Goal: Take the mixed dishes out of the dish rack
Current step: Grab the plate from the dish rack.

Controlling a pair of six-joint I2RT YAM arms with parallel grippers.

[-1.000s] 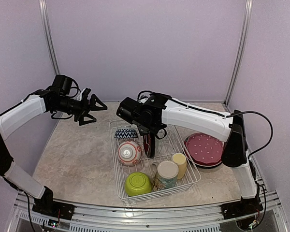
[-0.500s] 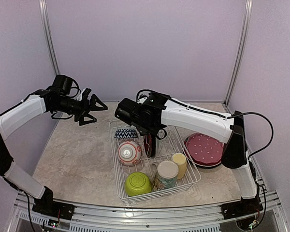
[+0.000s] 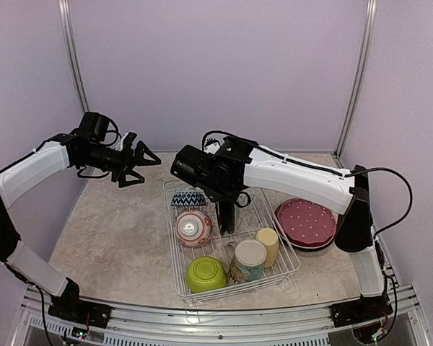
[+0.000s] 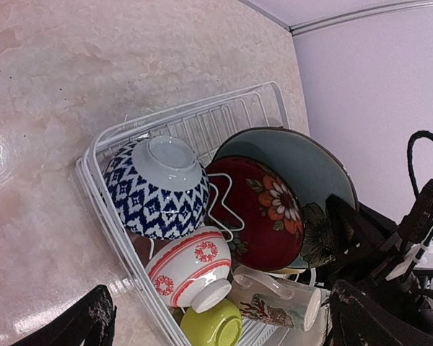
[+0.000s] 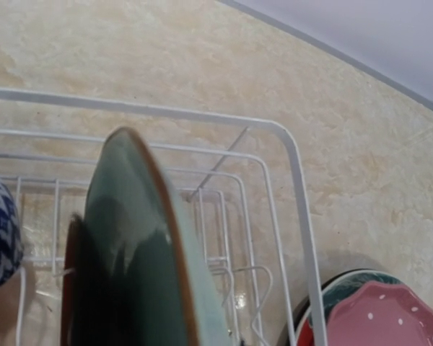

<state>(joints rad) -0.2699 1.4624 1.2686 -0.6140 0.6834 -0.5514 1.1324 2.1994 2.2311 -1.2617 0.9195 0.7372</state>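
The white wire dish rack (image 3: 289,268) stands mid-table. It holds a blue zigzag bowl (image 3: 188,199), a red-white bowl (image 3: 193,228), a lime green bowl (image 3: 206,274), a cream-teal mug (image 3: 248,259) and a yellow cup (image 3: 268,245). A red floral plate (image 4: 260,216) and a teal-rimmed plate (image 4: 296,162) stand upright in the slots. My right gripper (image 3: 227,209) is down in the rack, shut on the teal-rimmed plate (image 5: 130,245); its fingers are hidden in its own view. My left gripper (image 3: 141,164) hovers open and empty, left of and above the rack.
A pink dotted plate (image 3: 305,222) lies on the table right of the rack, on top of other plates whose rims show in the right wrist view (image 5: 325,303). Purple walls and metal posts enclose the table.
My right arm has shifted slightly left and up over the plate slots. The left arm has hardly moved.
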